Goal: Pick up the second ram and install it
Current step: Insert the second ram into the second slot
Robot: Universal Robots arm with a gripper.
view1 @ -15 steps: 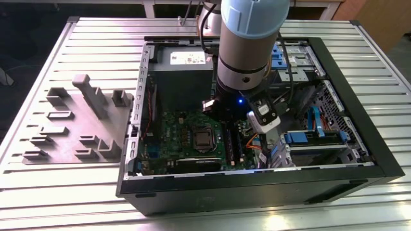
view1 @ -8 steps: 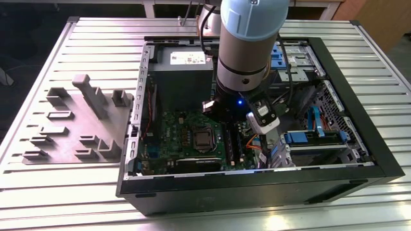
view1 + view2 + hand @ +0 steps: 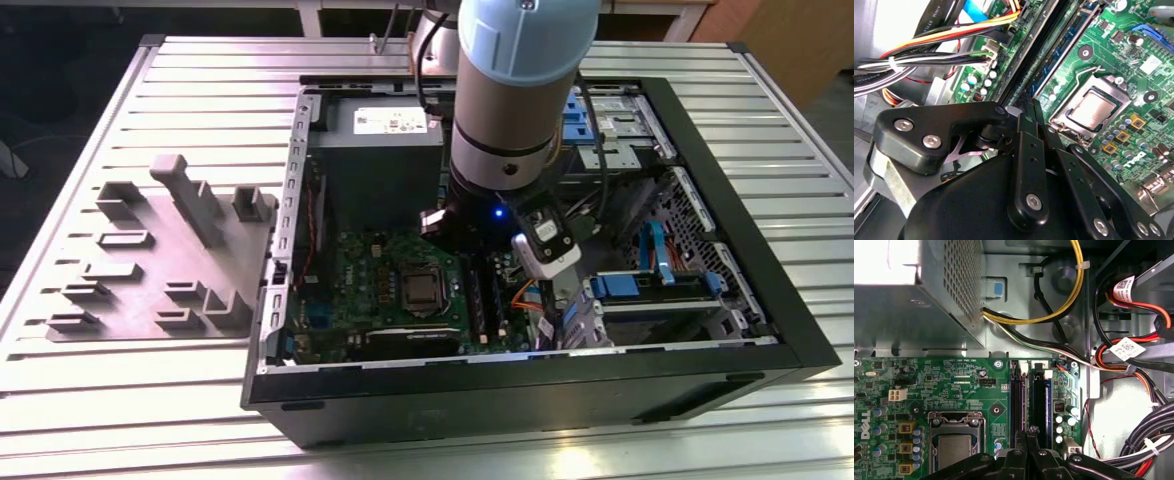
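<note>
The second ram is a dark blue stick standing in one of four long black slots on the green board. In the second wrist view the ram runs straight toward my fingertips. My gripper is shut, its thin tips pressed together just over the stick's near end. I cannot tell whether they touch it. In the second wrist view the gripper shows its black linkages above the slots. In the exterior view the arm's wrist reaches down into the open computer case over the slots.
The processor socket lies beside the slots. The grey power-supply box stands beyond them. Bundled cables crowd the other side of the slots. The case's black wall rings the work area. A grey plastic fixture lies on the slatted table at the exterior view's left.
</note>
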